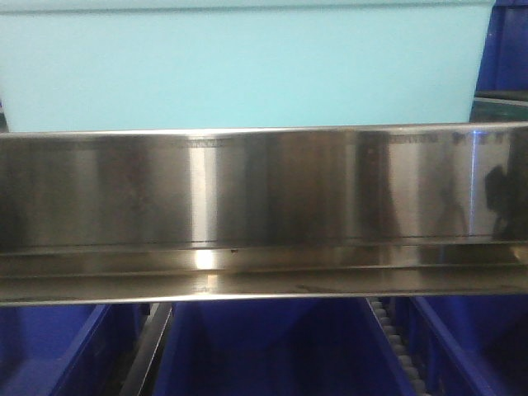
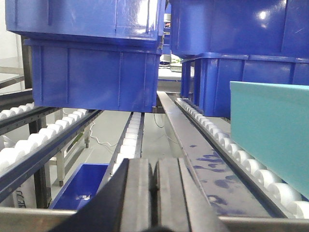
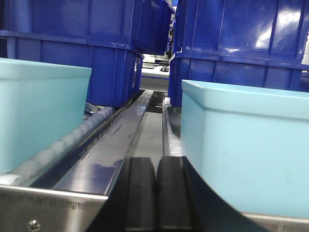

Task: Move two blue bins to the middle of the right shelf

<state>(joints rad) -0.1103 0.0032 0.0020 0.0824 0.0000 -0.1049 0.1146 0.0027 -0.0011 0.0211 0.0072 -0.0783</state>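
The left gripper [image 2: 154,193] is clenched on nothing at the shelf's front edge, just left of the first pale aqua bin [image 2: 270,130]. The right gripper [image 3: 155,193], also pressed closed and empty, sits between that bin and the second pale aqua bin [image 3: 246,154]. Both bins rest on roller lanes [image 2: 241,159] behind the steel front rail [image 1: 264,190]. Neither bin is grasped, so the next move likely calls for opening the jaws onto a bin wall.

Pale aqua-blue bin [image 3: 41,116] and its twin [image 3: 246,154] (smooth, plain walls), upright, apart, on neighbouring roller lanes [image 3: 63,142].

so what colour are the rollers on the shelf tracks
The rollers are white; left wrist view shows them best.
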